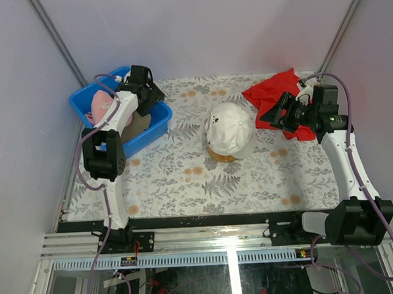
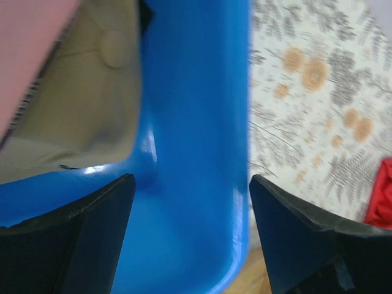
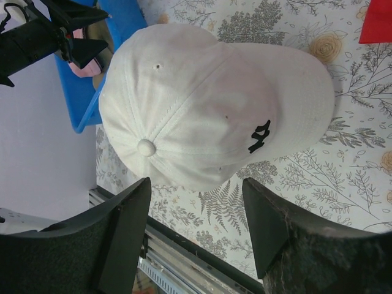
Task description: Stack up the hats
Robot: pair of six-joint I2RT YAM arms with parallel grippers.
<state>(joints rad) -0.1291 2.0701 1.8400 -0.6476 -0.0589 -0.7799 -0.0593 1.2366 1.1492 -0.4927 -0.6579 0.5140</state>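
Observation:
A white hat (image 1: pixel 230 136) with a dark logo sits at the table's middle on a wooden base (image 1: pixel 219 157); the right wrist view shows this white hat (image 3: pixel 208 104) from above. A pink hat (image 1: pixel 102 104) and a tan hat (image 2: pixel 79 110) lie in the blue bin (image 1: pixel 152 126) at the left. My left gripper (image 1: pixel 151 97) hangs open over the bin's right wall (image 2: pixel 196 122), holding nothing. My right gripper (image 1: pixel 274 120) hovers open to the right of the white hat, its fingers (image 3: pixel 122 233) empty.
A red cloth (image 1: pixel 273 93) lies at the back right, under my right arm. The floral table cover (image 1: pixel 185 174) ends at a metal rail along the near edge (image 3: pixel 184 269). Grey walls close in the left, back and right sides.

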